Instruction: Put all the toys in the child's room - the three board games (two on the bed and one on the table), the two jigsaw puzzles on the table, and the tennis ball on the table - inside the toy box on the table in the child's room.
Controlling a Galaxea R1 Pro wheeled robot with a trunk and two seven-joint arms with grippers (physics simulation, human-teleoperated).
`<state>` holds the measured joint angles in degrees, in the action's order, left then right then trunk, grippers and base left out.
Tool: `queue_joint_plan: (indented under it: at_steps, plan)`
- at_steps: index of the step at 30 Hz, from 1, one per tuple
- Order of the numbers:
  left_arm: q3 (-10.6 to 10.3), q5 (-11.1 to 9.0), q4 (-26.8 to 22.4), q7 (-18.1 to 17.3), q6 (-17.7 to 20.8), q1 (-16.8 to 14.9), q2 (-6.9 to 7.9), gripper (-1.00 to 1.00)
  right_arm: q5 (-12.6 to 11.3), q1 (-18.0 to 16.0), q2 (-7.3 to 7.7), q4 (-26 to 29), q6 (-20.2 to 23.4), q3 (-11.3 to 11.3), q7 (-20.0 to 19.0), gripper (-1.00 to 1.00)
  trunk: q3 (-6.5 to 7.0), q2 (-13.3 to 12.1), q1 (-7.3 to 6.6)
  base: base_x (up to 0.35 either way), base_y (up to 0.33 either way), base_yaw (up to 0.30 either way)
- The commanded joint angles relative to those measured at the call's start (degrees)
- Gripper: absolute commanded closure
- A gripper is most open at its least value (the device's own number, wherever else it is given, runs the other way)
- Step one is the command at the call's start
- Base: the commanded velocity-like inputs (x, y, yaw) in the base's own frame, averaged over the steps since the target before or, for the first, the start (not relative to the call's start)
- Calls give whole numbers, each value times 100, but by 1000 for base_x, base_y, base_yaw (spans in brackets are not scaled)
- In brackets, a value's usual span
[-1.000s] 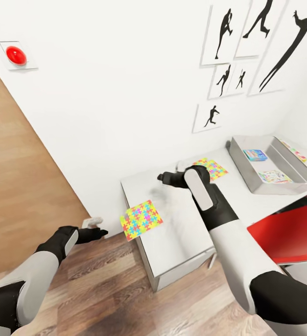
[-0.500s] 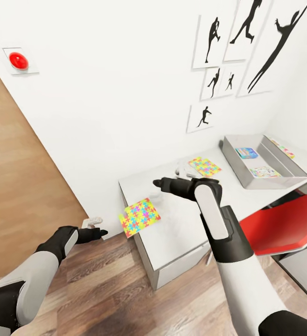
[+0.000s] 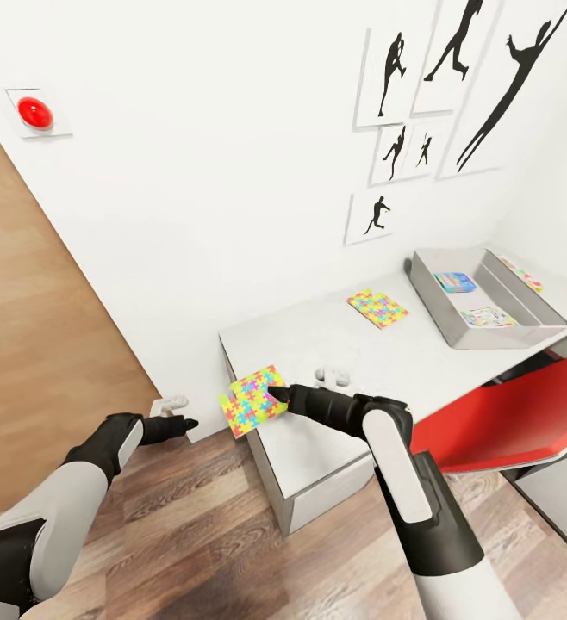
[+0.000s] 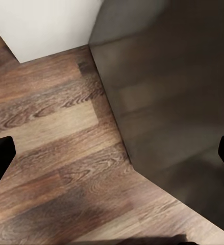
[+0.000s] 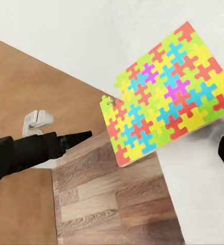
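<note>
Two jigsaw puzzles on the table (image 3: 318, 448): near puzzle (image 3: 251, 400) overhanging the end corner, far puzzle (image 3: 377, 307) flat by the wall; right gripper (image 3: 277, 395) at the near puzzle's edge, jaws spread wide, nothing between them; left gripper (image 3: 187, 424) low over the wood floor (image 4: 55, 153) beside the table end, jaws wide apart, empty; toy box (image 3: 430, 297) farther along the top, blue board game (image 3: 454, 282) and white-green board game (image 3: 489, 318) inside; red chair (image 3: 525, 418) alongside.
</note>
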<state>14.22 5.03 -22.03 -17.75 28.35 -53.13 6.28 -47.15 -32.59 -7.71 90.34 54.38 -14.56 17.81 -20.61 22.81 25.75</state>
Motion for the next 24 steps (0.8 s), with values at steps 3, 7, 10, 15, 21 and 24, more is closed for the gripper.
queue_joint_plan:
  at_steps: [3,7,10,15,21,24]
  plan:
    - [51,52,-26,-50,36,-4,-4,-100,-47,167,44,13,-289,2,-466,-100,-10,11,3,0,0,0]
    - [53,48,-34,-84,38,-4,-4,-100,-32,547,153,17,-495,19,-1026,-100,-10,11,3,0,0,0]
    - [54,50,-36,-134,39,-4,-4,-100,-27,851,239,23,-673,37,-1479,-100,-10,11,3,0,0,0]
    - [60,51,-39,-189,45,-4,2,-100,-18,1206,368,26,-1172,63,-2416,-100,-10,11,3,0,0,0]
    - [63,43,-46,-209,52,-4,-3,-100,-14,1336,787,27,-1416,213,-3520,-100,-10,11,3,0,0,0]
    - [63,43,-46,-210,55,-4,-4,-100,-28,1346,845,23,-1428,312,-3673,-100,-10,11,3,0,0,0]
